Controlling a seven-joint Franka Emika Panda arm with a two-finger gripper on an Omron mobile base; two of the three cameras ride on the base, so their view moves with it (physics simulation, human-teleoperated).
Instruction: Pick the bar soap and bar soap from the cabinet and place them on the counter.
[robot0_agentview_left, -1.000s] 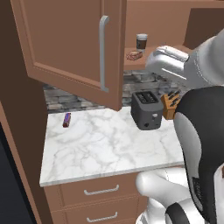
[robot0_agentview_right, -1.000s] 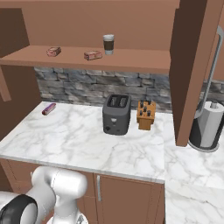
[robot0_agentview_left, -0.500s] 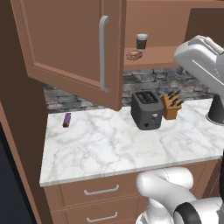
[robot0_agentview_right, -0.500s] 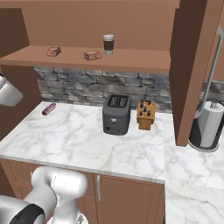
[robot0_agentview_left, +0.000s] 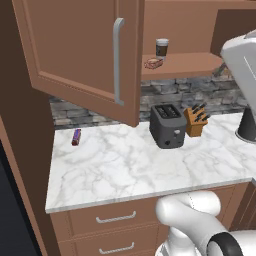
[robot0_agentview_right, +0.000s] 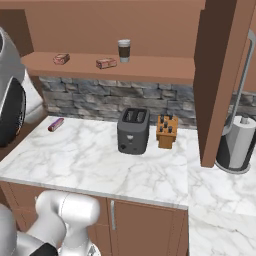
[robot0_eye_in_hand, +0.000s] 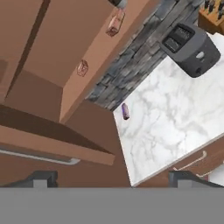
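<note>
Both bar soaps (robot0_agentview_right: 106, 63) lie on the cabinet shelf (robot0_agentview_right: 150, 70), left of the paper cup (robot0_agentview_right: 123, 50). The gripper (robot0_eye_in_hand: 111, 179) (jaws spread wide, empty) hangs far away; reaching in, it may hit the open door (robot0_agentview_left: 85, 55).

- The open cabinet door (robot0_agentview_left: 90, 55) hides the left bar soap in the left base view.
- The paper cup (robot0_eye_in_hand: 119, 3) is cut by the hand view's top edge.
- The knife block (robot0_eye_in_hand: 213, 13) is cropped at its corner.
</note>
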